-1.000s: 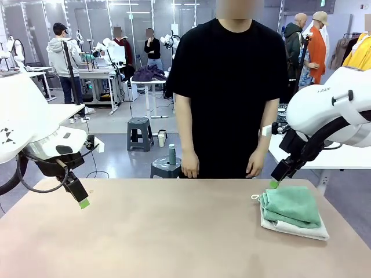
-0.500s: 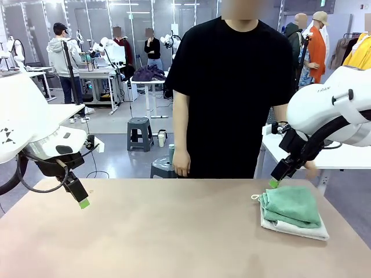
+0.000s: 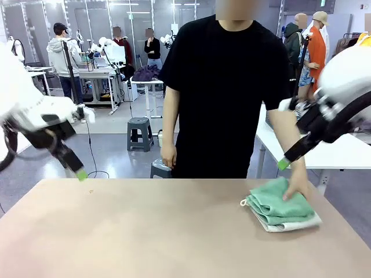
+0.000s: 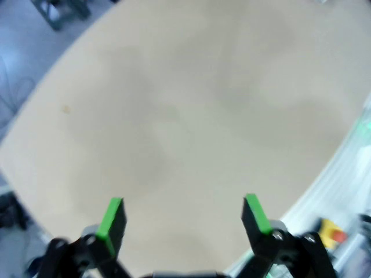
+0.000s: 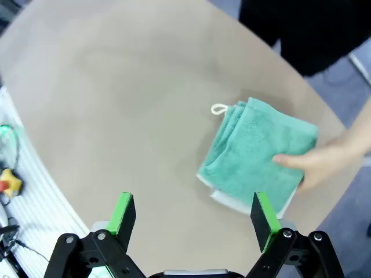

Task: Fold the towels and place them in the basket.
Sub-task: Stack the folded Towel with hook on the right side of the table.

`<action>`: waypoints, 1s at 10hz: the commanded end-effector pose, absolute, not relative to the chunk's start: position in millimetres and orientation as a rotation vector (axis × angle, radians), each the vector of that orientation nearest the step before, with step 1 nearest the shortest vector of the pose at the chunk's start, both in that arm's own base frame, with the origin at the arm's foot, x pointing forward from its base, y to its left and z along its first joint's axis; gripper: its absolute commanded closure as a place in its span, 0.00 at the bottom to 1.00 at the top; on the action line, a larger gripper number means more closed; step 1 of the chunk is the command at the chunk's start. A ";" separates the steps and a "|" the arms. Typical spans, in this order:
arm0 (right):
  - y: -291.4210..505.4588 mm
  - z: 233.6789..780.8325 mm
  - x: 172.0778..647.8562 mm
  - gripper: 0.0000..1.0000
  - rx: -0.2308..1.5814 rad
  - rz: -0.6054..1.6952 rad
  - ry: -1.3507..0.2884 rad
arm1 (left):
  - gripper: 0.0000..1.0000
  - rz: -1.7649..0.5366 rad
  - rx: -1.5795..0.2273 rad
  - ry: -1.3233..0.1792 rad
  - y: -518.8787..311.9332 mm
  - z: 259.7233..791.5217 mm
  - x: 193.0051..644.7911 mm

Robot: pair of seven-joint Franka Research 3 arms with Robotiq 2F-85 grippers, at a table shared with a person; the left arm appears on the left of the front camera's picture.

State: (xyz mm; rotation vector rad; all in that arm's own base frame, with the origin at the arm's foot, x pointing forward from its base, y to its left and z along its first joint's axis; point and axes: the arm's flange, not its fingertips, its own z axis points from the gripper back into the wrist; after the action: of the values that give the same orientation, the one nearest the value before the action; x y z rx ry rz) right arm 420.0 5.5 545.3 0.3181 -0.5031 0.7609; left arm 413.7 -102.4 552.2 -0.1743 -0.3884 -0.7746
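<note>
Both jaws stand wide and empty: I hold the left gripper [image 4: 184, 217] and right gripper [image 5: 193, 213] raised off the desk [image 3: 145, 231]. Stacked towels [image 3: 279, 205] lie at its right side, under the person's hand [image 3: 299, 186], probably presenting them.

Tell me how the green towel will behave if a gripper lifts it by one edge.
Probably floppy: the green towel is soft terry, folded in loose layers, so the layers would likely unfold and hang. It may drag the cream-white towel beneath it. The person's hand presses on it, so it likely won't come free yet.
</note>
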 end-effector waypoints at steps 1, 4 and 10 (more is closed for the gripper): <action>-16.6 565.4 381.1 0.00 0.401 0.848 -0.578 | 0.00 -0.789 -0.278 -0.442 -64.7 588.6 399.0; -45.1 582.1 337.7 0.00 0.430 0.882 -0.637 | 0.00 -0.754 -0.288 -0.552 -23.0 602.1 375.6; -45.3 592.5 336.3 0.00 0.420 0.857 -0.634 | 0.00 -0.734 -0.276 -0.544 -16.8 614.3 376.8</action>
State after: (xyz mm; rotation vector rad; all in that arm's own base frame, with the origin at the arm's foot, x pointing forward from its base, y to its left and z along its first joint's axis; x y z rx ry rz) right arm 334.3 -47.2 591.1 0.4179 -0.6331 0.8531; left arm 373.8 -15.5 609.7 -0.2724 -0.5516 -0.7385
